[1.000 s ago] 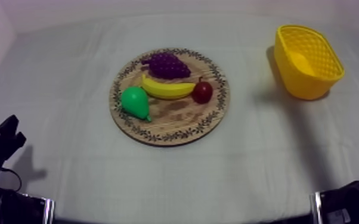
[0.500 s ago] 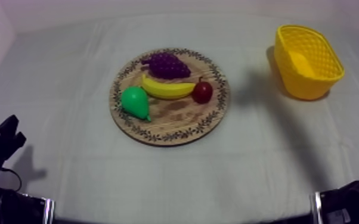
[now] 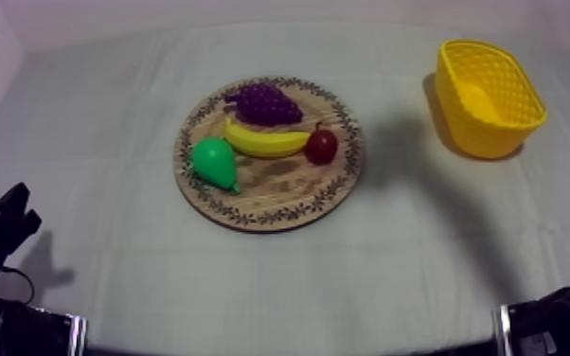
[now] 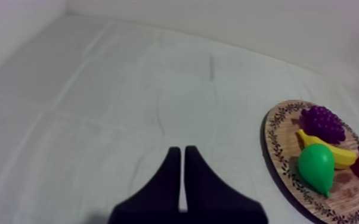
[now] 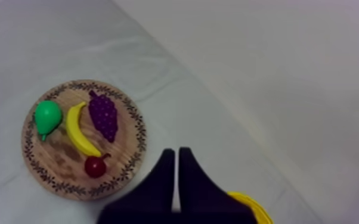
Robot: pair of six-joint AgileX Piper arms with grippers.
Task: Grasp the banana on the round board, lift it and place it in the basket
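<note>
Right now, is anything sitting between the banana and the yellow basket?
Only the small red fruit, which lies on the wooden board at the end of the banana nearest the yellow basket. Past the board's rim, nothing visible lies on the cloth up to the basket. Lifting the banana upward first should probably avoid the fruit.

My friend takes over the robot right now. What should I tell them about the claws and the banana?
Left claw: shut, empty, over the grey-white cloth.
Right claw: shut, empty, near the yellow plastic basket.
Curved yellow toy banana: on the round wooden board with a patterned rim, among purple toy grapes, green toy pear and small red fruit.
Done: nothing. Left: grasp banana, lift it into the basket.
</note>
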